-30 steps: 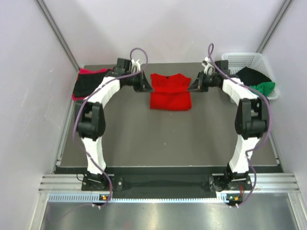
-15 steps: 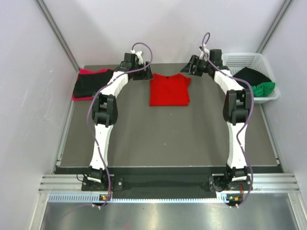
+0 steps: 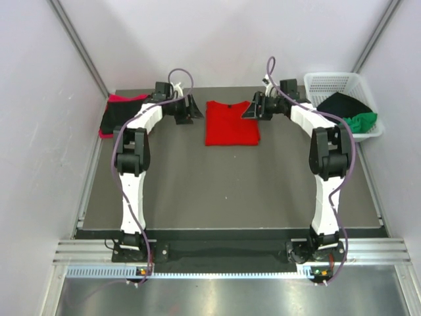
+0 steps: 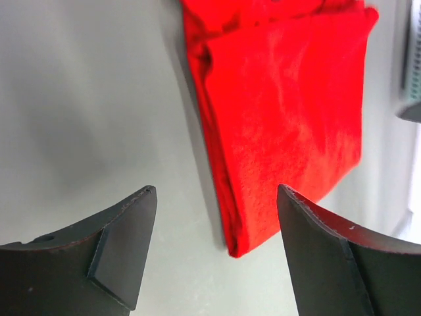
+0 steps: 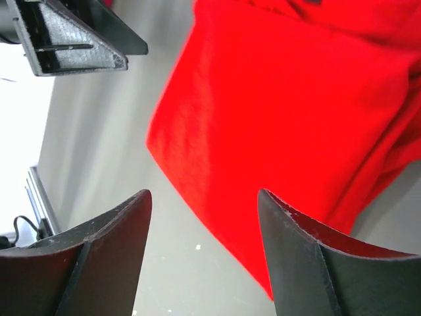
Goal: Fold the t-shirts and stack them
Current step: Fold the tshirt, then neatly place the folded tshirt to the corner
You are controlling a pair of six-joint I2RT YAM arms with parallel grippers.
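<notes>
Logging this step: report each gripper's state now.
Left gripper: open, holding nothing, beside the red t-shirt.
Right gripper: open, holding nothing.

Watching from my remote station, I can read no text, label, brand, number or sign in any of the three views. The only mark that might carry lettering is a small dark patch (image 3: 229, 105) at the collar of the bright red t-shirt (image 3: 231, 126), and it is too small to make out.
</notes>
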